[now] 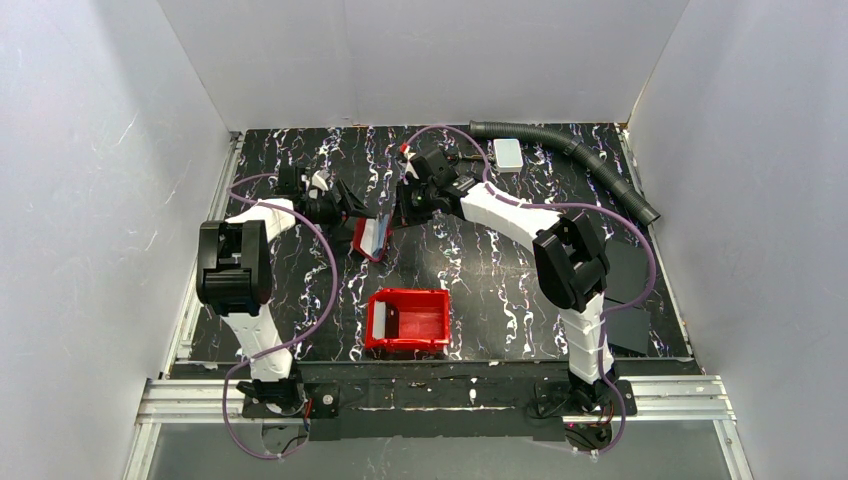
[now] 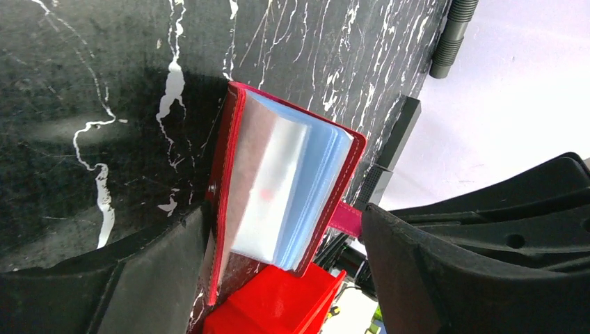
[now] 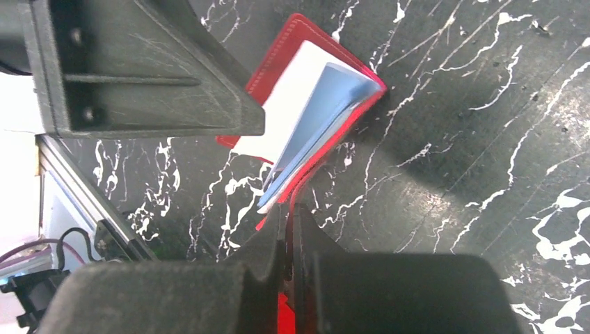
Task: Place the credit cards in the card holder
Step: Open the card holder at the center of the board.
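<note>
Card holder: the card holder (image 2: pixel 278 174) is held open over the black table (image 1: pixel 500 300), between the two grippers. Its red cover is down, and its pale blue and see-through pages fan up.
Left gripper: the left gripper (image 2: pixel 285 219) is released. Its fingers (image 2: pixel 167 278) are spread wide, one on each side of the card holder.
Right gripper: the right gripper (image 3: pixel 275 169) is closed and grips the card holder. Its fingertips pinch the edge of the red cover.
Credit cards: a pale strip leans on the left wall of the red bin (image 1: pixel 407 345). It may be the credit cards (image 1: pixel 378 318), but it is too small to be sure.
Red bin: it sits closer to the arm bases than the card holder.
Far edge: a white box (image 1: pixel 508 153) sits beside a grey hose (image 1: pixel 575 152).
Right side: black sheets (image 1: pixel 625 272) lie flat on the table.
</note>
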`<state>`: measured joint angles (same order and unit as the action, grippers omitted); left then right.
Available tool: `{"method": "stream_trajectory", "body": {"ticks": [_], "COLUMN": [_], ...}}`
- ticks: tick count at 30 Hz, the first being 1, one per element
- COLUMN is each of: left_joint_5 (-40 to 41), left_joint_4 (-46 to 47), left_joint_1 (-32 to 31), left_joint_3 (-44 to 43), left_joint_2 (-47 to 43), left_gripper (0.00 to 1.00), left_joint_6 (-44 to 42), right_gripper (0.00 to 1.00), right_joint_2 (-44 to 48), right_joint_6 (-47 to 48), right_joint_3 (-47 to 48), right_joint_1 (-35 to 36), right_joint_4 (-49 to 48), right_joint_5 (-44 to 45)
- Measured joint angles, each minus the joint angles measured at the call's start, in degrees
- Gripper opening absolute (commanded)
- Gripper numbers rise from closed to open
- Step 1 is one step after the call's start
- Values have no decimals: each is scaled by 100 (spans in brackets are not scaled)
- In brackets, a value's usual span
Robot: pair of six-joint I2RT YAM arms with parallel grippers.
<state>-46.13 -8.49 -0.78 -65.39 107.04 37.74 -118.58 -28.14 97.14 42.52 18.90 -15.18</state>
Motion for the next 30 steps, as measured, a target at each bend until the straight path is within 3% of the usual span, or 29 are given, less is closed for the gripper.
{"method": "stream_trajectory", "body": {"ticks": [6,15,18,30], "left_joint_5": [70,402,476,516], "left_joint_4": [-74,-503,-551,-361], "left_joint_1": [-168,-376,-396,-577], "left_joint_3": [-17,-129,-164,-133], "left_joint_2": [-4,-4,-4,-94], "left_gripper": [78,62,62,62], "left_joint_6": [-81,-367,-417,-275], "right_gripper": [1,1,1,1], "right_joint_2": [-2,-2,-2,424], "right_joint_6": [-90,-111,-105,-313], "right_joint_3": [70,90,-9,-1755], "right_joint_1": [2,2,-13,-813], "right_joint_4": [-109,-107,-192,-977], "right_joint_5": [-131,-144,-146,-584]}}
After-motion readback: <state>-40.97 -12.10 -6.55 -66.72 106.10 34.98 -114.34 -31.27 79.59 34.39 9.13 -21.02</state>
